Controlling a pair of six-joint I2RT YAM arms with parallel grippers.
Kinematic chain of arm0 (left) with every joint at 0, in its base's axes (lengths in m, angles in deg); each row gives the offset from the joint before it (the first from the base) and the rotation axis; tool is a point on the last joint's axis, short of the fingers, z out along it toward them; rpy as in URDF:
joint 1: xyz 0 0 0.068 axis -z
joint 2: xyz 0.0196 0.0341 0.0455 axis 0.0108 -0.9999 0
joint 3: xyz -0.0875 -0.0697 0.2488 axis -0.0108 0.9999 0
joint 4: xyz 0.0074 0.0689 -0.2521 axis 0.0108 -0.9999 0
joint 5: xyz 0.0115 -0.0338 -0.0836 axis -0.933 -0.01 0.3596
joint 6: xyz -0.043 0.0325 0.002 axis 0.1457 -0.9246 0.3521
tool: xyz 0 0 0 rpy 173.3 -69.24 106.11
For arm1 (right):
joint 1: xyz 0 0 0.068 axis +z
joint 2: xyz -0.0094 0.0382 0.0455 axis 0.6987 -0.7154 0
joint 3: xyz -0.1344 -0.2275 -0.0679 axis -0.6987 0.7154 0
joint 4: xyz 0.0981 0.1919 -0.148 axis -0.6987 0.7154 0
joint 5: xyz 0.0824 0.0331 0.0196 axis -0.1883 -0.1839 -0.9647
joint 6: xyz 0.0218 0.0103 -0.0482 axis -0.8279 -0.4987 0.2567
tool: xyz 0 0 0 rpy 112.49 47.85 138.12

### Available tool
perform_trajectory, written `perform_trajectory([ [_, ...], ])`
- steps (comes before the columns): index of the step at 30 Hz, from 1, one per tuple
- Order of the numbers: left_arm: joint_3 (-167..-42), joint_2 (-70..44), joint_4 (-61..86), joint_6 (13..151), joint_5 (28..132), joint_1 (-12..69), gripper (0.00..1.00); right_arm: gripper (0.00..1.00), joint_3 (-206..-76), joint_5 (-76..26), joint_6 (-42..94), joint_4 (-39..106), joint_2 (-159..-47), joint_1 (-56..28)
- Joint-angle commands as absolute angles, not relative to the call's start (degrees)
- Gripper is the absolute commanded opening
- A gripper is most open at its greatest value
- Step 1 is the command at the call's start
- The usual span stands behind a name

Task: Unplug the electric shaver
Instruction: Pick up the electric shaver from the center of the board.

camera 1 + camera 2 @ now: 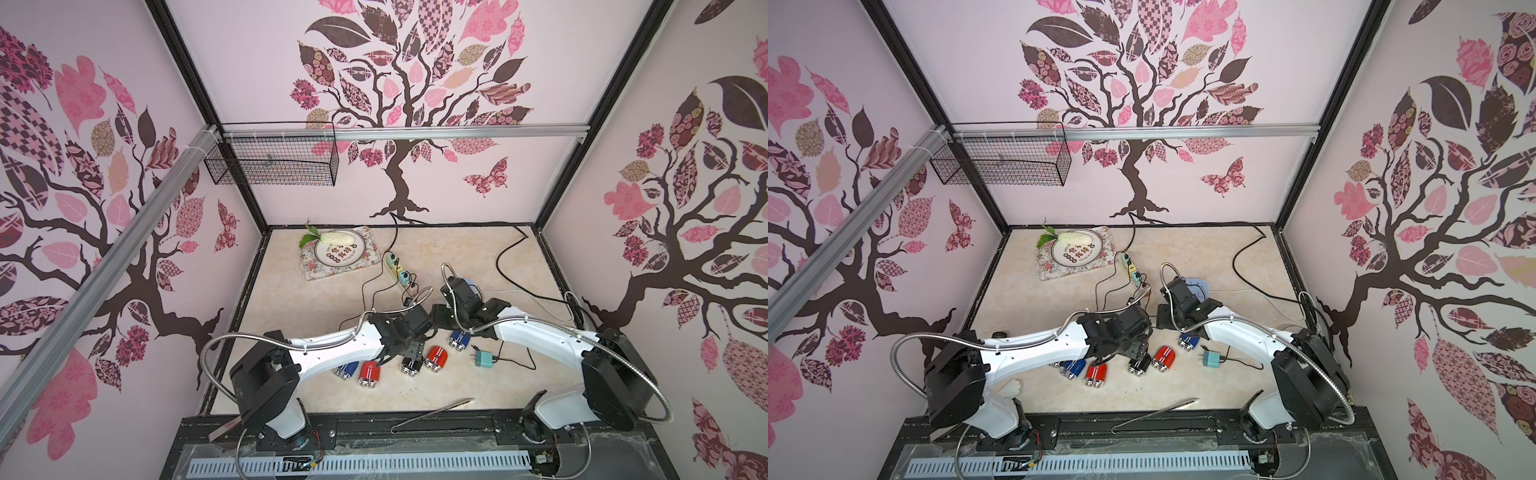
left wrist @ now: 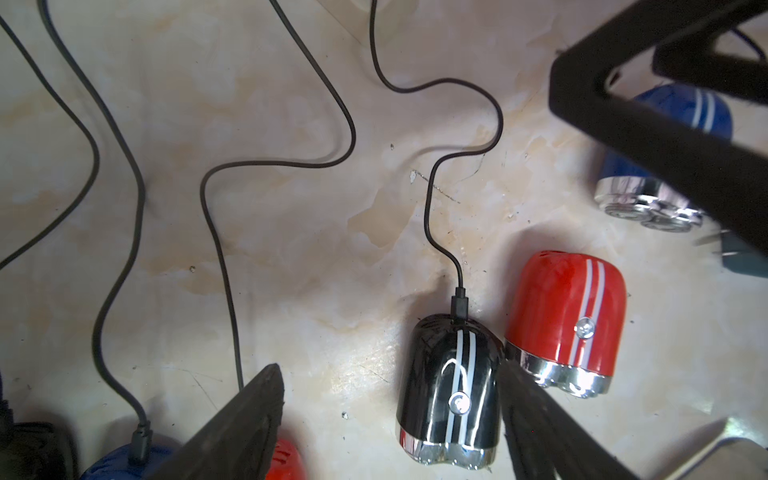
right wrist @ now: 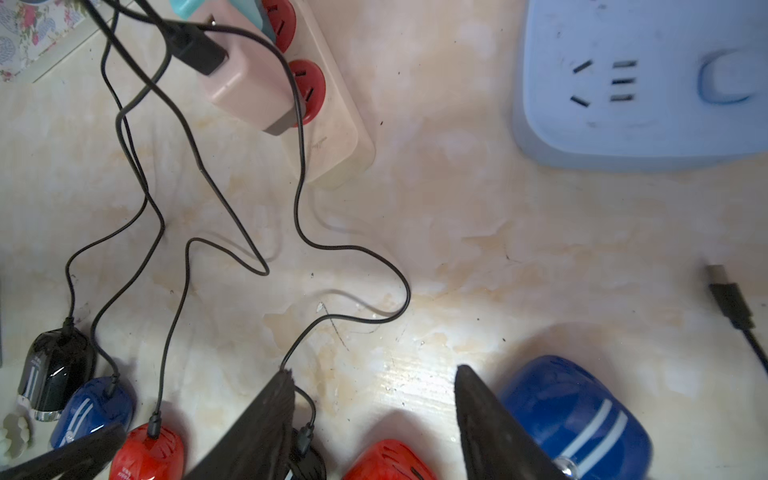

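- No brand name can be read. Dark signs are printed on the plate (image 1: 340,252), but they are too small to be made out.
- Tiny white writing is seen on a red shaver (image 3: 145,457), and it is too blurred to be read.
- A pale, marble-like table (image 1: 457,386) is closed in by walls (image 1: 436,174) printed with pink and brown trees. A wire basket (image 1: 274,162) is hung on the back wall.
- The black shaver (image 2: 451,390) is laid near the front of the table, in a row of shavers. A cable (image 2: 428,208) is plugged into its top end.
- The left gripper (image 2: 388,368) is held over it with jaws spread wide, and the shaver is seen between them. Nothing is pinched. Whether one finger touches its side cannot be told.
- The right gripper (image 3: 374,371) is held with jaws spread too, and nothing is pinched.
- A blue shaver (image 2: 665,137) is partly hidden behind a dark arm part.
- The cream strip (image 3: 332,124) is cut off at the picture edge.
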State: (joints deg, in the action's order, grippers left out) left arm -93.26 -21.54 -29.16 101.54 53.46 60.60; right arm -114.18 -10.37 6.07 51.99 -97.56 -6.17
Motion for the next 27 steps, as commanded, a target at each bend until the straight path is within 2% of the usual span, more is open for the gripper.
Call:
perform_trajectory([
  [1,-93.8,-22.4,-28.3,101.5,51.7,61.7,0.83,0.64,-112.6,-8.9,4.3,51.5,-96.4,-6.0],
  [9,-90.8,-22.1,-26.8,102.5,51.7,64.8,0.84,0.63,-110.1,-9.6,3.3,49.7,-95.6,-5.9],
  [17,-92.9,-27.6,-27.7,103.3,50.6,66.9,0.85,0.63,-110.5,-10.0,3.1,49.2,-95.2,-5.1],
  [27,-93.4,-30.5,-29.0,103.9,49.4,67.9,0.81,0.63,-110.5,-10.5,3.2,48.5,-95.9,-4.9],
])
